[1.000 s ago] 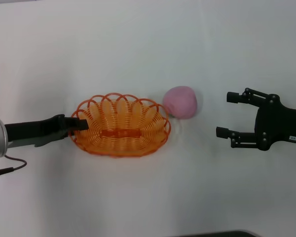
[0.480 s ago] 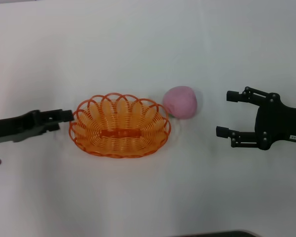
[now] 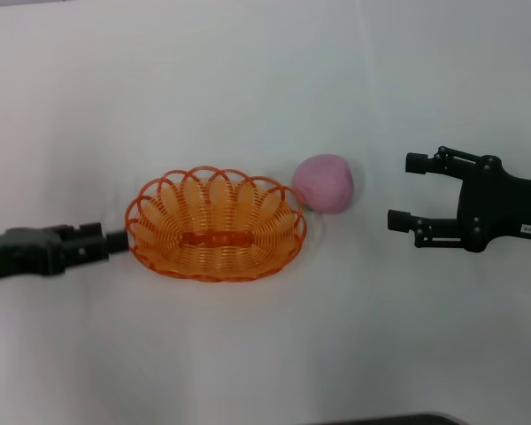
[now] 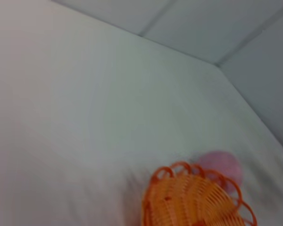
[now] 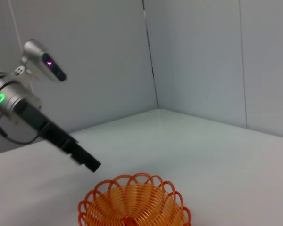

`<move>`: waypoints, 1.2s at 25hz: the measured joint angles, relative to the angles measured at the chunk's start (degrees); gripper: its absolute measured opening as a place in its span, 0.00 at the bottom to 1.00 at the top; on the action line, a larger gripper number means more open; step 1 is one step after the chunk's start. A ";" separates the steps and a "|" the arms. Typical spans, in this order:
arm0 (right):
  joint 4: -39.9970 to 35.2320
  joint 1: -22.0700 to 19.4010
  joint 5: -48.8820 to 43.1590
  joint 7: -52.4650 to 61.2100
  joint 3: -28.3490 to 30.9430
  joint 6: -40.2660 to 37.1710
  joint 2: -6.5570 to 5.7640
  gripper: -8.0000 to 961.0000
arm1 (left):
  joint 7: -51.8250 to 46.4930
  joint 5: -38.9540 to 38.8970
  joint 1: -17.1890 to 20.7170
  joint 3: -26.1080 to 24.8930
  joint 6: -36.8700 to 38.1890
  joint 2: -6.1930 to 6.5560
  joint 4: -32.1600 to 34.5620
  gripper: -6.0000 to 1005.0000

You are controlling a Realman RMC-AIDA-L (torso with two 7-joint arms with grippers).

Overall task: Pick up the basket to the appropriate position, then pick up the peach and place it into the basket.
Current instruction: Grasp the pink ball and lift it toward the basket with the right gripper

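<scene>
Head view: basket (image 3: 216, 225) sits flat on the white worktop (image 3: 248, 88), approx. centre. Peach (image 3: 323, 183) lies at the basket's 1–2 o'clock, just beside the rim; contact cannot be confirmed. Left hand (image 3: 106, 243) is at the basket's 9 o'clock, low, tips just at the rim, holding nothing. Whether its fingers are spread or closed cannot be told from this angle. Judgement: basket looks placed, so step 1 appears complete. Right hand (image 3: 405, 189) hangs at the peach's 3 o'clock, near but clear of it, released, fingers spread wide, gap facing the fruit. Judgement: pre-grasp pose; spread is set to take the peach's full width.

Left wrist view: basket rim (image 4: 193, 197) and the peach behind it (image 4: 221, 165) show; worktop otherwise. No fingers visible.

Right wrist view: basket (image 5: 134, 202) sits low in the picture; left arm's tip (image 5: 90, 164) hovers near its rim, nothing gripped. Peach not visible here.

Next req.: approach level, close gently; round fruit may roll.
</scene>
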 joint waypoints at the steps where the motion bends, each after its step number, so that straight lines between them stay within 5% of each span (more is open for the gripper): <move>1: -0.04 0.19 0.00 0.74 -0.11 -0.02 -0.15 0.96 | 2.59 0.08 0.20 0.07 0.77 -0.03 -0.05 0.63; 14: -1.64 1.99 -0.43 9.67 -2.41 -0.05 -1.22 0.96 | 40.00 -1.57 3.81 -1.15 10.31 -0.61 -1.85 0.63; 30: -6.98 7.16 -4.59 40.20 -4.44 4.01 -1.85 0.96 | 54.76 -4.36 5.76 -4.11 9.22 -0.61 -5.28 0.73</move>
